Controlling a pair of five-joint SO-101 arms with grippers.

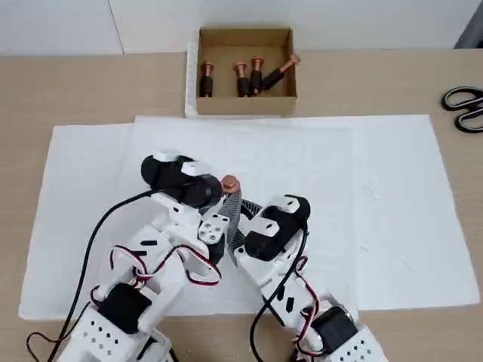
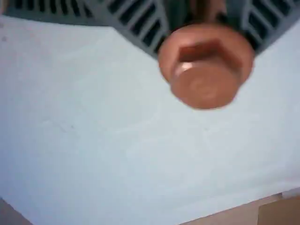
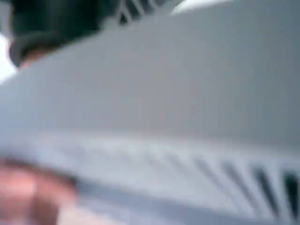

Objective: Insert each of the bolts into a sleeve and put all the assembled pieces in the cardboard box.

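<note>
You have a large white paper sheet [image 1: 392, 226] spread over your light wooden tabletop [image 1: 90, 87]; black-handled metal scissors [image 1: 464, 108] lie on bare wood beyond the sheet's far right corner.

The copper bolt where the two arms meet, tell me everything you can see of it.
The bolt looks like copper-coloured metal: a hexagonal head on a round flange, its flat end turned toward the left wrist camera. The shank runs back into the left gripper, whose grey ribbed fingers flank it and hide the rest, so a sleeve cannot be confirmed. From above, it sits over the white sheet, on the arms' side of the cardboard box.
</note>
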